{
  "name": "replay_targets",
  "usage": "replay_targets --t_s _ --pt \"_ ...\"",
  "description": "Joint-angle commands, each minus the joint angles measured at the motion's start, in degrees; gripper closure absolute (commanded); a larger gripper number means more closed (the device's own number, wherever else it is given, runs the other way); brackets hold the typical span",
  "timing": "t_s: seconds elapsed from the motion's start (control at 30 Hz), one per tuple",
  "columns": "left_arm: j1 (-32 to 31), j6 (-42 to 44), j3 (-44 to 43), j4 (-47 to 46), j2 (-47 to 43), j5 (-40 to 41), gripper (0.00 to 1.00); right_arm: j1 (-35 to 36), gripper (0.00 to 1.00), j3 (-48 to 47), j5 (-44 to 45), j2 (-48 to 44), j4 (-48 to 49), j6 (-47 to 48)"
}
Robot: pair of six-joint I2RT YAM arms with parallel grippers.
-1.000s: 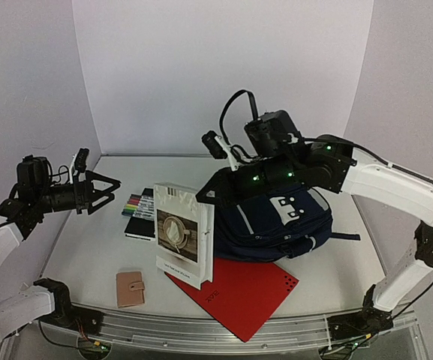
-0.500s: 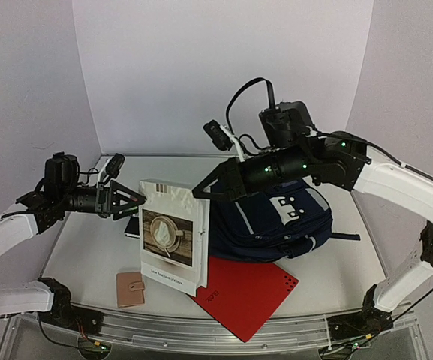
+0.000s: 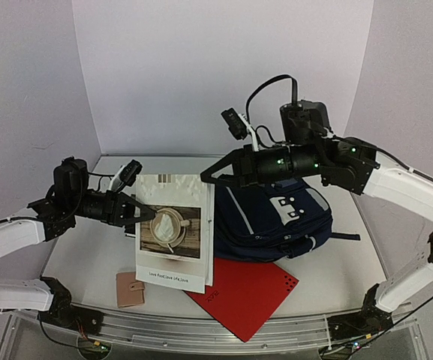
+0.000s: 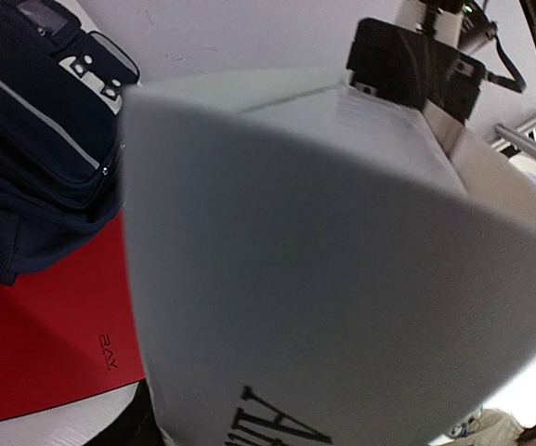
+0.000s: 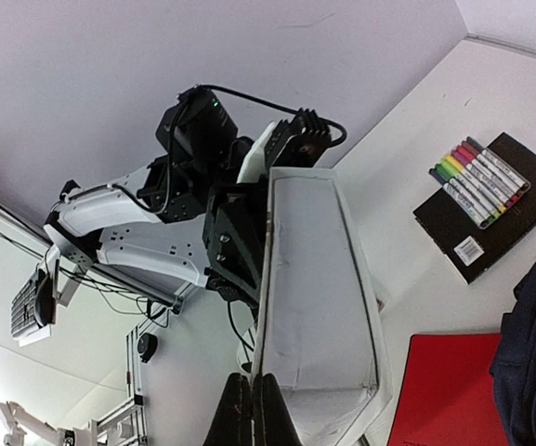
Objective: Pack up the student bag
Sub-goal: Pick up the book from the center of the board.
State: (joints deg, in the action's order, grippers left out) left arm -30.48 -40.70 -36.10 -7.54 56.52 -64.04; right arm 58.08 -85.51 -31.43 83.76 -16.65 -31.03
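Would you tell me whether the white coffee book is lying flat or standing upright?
Upright: the book faces the camera, its top corner pinched by the right gripper.

Both arms: white shells, black joints; right arm (image 3: 405, 184) at frame right has green LEDs (image 3: 276, 160), a looped black cable (image 3: 267, 82) and a black right gripper (image 3: 205, 180); left arm (image 3: 7, 232) lower left, same livery.

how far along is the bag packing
Done: nothing visibly packed. In hand: the book is held upright beside the bag, right gripper pinching its top corner, left gripper at the opposite edge. Left: book, red folder, wallet, markers and notebook are all outside the bag.
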Motion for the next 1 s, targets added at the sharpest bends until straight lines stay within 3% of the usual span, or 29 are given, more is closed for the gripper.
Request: replay_targets --t_s 0.0,0.2,0.3,0.43,0.7,0.87,0.97 --pt "-0.5 -1.9 0.4 -4.1 -1.1 1.2 0.54 -1.4 1.00 4.0 2.6 -2.5 5.7 -0.7" --pt "-0.5 -5.0 2.1 -5.6 -3.6 3.7 0.62 -3.5 0.99 8.9 6.0 -3.0 6.0 -0.3" --pt "-0.5 -6.1 2.6 -5.7 -4.6 5.8 0.69 -3.7 0.85 9.9 7.8 -2.3 5.9 0.0" --pt "-0.5 -7.6 2.1 -2.1 -4.6 13.2 0.76 -3.9 0.52 10.7 12.2 -1.4 5.8 0.4" --pt "1.2 -7.1 -4.9 14.8 -1.0 27.8 0.79 -3.8 0.27 11.6 23.0 0.8 2.5 2.8" --pt "9.7 -7.2 -6.4 20.7 -2.6 27.6 0.79 -3.9 0.11 15.3 30.4 1.1 2.2 3.1" --pt "14.6 -7.2 -6.8 24.5 -4.0 27.1 0.79 -3.1 0.09 16.4 34.7 2.8 1.4 4.1"
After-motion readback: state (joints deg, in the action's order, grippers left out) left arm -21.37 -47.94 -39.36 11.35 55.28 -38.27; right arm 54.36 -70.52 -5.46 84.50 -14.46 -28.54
